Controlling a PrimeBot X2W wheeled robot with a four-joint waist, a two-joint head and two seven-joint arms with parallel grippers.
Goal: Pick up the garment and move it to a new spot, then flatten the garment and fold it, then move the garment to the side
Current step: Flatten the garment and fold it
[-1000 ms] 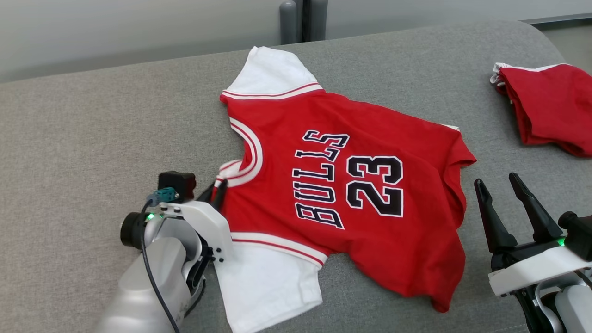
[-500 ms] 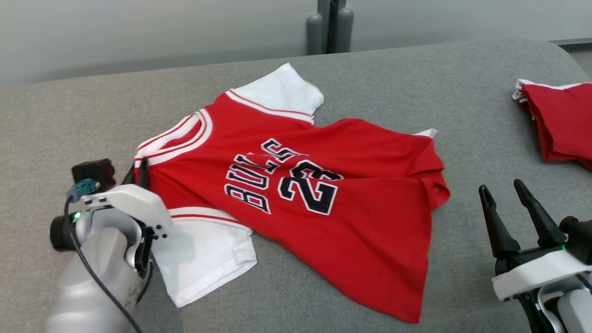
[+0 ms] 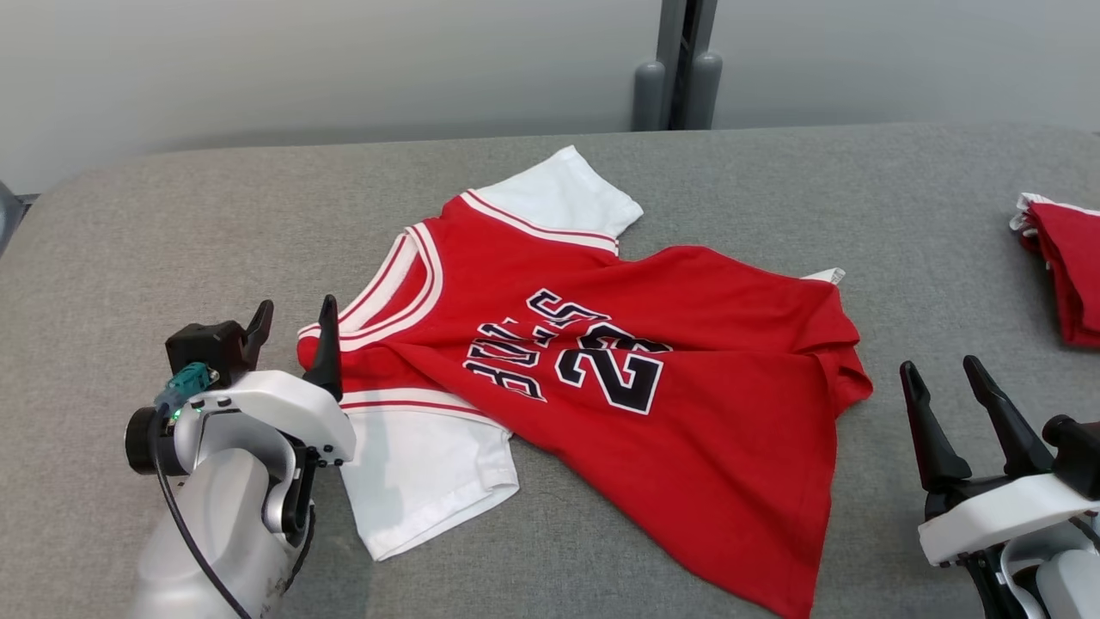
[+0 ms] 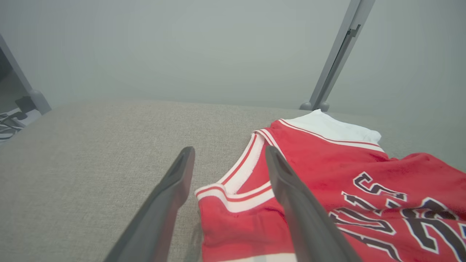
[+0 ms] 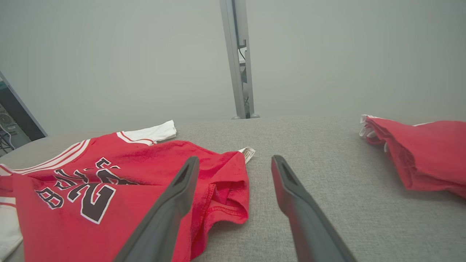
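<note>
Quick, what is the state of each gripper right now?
Left gripper: open, holding nothing.
Right gripper: open, holding nothing.

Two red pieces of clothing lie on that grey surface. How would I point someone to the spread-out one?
Start at the grey padded table. Near its middle, between the left gripper and right gripper, lies the jersey, spread open. Unlike the bunched red garment at the right edge, it shows white sleeves and "BULLS 23".

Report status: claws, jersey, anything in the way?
Left claw open at jersey collar, empty. Right claw open, clear of hem. Jersey unfolded on table, hem rumpled. Second red garment far right, no obstruction.
</note>
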